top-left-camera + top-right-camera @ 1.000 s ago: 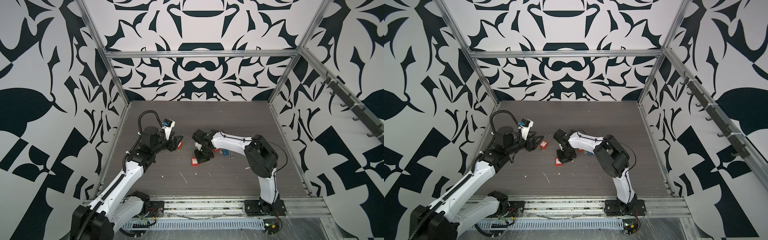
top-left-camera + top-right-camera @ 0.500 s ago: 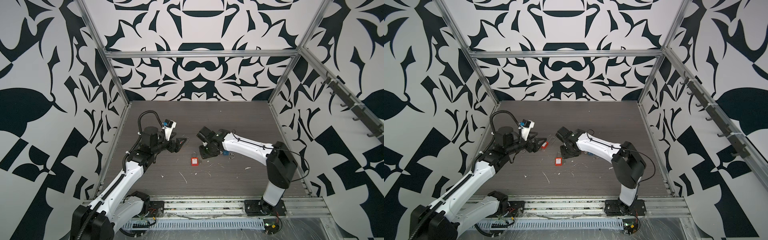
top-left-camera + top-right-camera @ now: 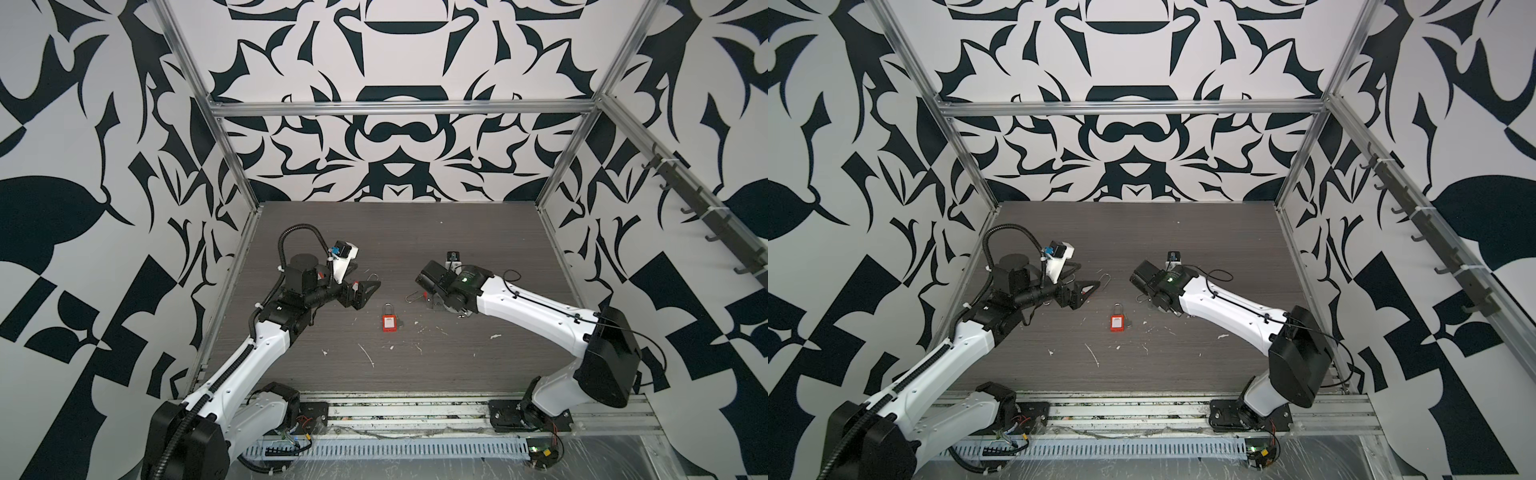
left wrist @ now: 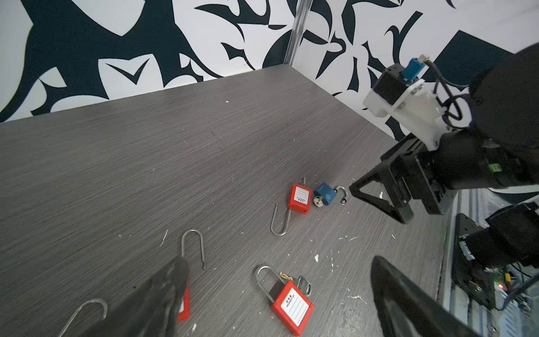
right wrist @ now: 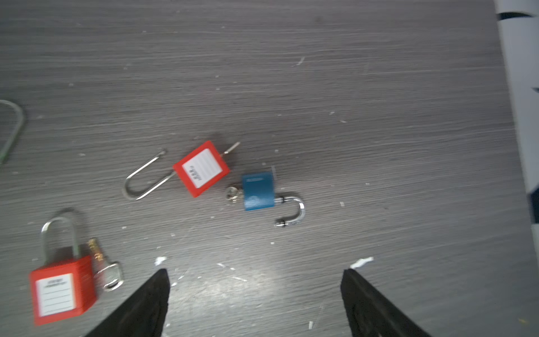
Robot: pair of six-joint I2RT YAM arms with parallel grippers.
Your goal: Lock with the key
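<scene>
Notably, red padlock white lined label; print blurred, unreadable.

Three red padlocks, one blue padlock, two keys

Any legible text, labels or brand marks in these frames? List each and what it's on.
No text is legible.
On the shut red padlock: white label, print too small to read.
On the open red padlock: white label, print blurred.
On the blue padlock: faint mark on the body, unreadable.
On the third red padlock: label mostly hidden.
</scene>
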